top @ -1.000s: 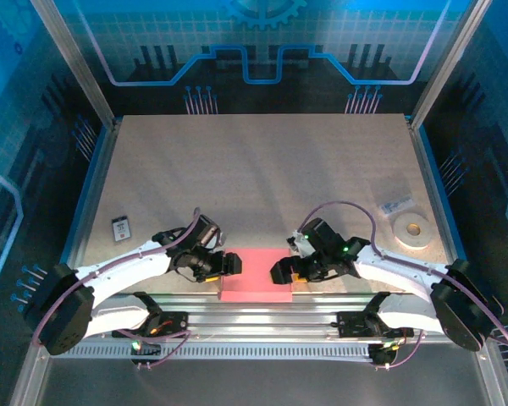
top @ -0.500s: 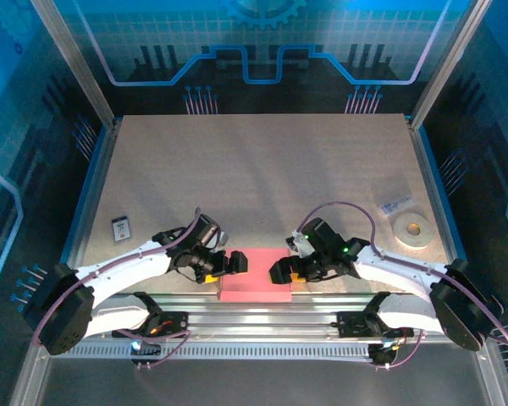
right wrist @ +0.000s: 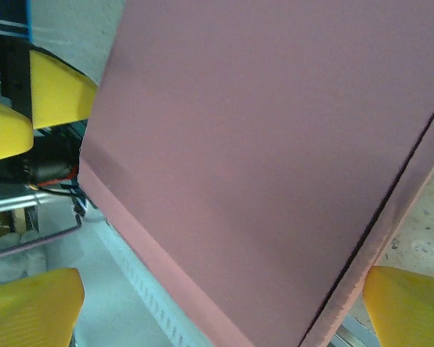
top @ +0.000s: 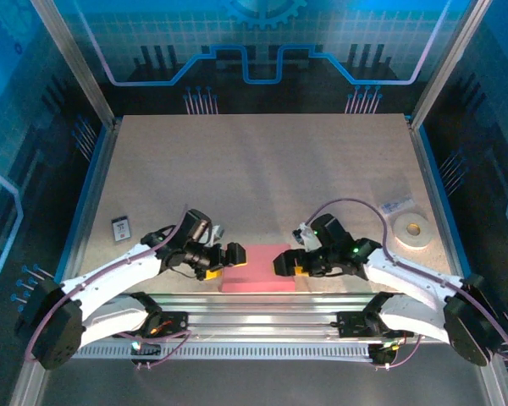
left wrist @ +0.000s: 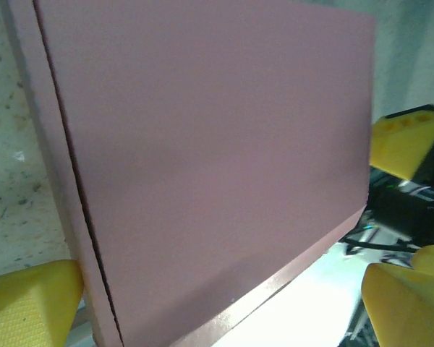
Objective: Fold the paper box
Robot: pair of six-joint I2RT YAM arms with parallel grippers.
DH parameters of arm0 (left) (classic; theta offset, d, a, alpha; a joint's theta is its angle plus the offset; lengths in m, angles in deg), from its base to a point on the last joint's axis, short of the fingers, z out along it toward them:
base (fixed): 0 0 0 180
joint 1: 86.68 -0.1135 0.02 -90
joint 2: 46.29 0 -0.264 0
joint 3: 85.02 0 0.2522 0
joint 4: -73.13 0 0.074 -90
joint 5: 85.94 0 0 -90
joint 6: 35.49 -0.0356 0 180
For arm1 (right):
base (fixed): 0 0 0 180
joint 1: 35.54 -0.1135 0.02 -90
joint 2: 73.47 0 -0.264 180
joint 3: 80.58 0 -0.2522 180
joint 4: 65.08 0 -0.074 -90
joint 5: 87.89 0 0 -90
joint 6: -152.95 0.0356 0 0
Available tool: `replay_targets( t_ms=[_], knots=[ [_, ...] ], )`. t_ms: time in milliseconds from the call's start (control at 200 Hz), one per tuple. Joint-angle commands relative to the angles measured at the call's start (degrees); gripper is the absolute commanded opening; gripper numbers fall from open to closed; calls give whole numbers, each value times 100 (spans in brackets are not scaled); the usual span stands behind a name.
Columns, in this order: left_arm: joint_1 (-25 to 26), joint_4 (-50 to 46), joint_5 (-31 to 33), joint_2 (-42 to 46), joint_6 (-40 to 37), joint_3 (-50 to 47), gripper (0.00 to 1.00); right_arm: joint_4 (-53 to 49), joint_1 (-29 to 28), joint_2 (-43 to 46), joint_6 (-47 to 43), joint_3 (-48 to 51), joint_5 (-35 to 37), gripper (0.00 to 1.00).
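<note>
Both the left gripper (top: 234, 256) and right gripper (top: 281, 266) gape wide, straddling opposite ends of the paper box (top: 256, 269), which is being lifted midway along the near edge of the table (top: 262, 169) (squeezed between them). The box already looks folded shut; next, both probably raise it further between them.

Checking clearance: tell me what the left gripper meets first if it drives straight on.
The box: the left gripper, open, points straight at its pink panel. It already touches the box.
</note>
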Motion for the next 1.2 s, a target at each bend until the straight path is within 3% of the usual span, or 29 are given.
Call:
replay_targets(
  t_ms=[0, 535, 725, 1196],
  knots=[
    [-238, 237, -497, 273, 243, 119, 99, -144, 219, 283, 94, -166, -282, 100],
    [-630, 657, -636, 64, 837, 727, 99, -387, 633, 468, 210, -830, -267, 100],
    [-811, 1073, -710, -189, 1195, 755, 99, -210, 711, 256, 411, -1026, -209, 100],
    [-956, 1062, -741, -635, 1303, 1339, 99, -151, 1007, -216, 621, -1442, -91, 100]
  ],
)
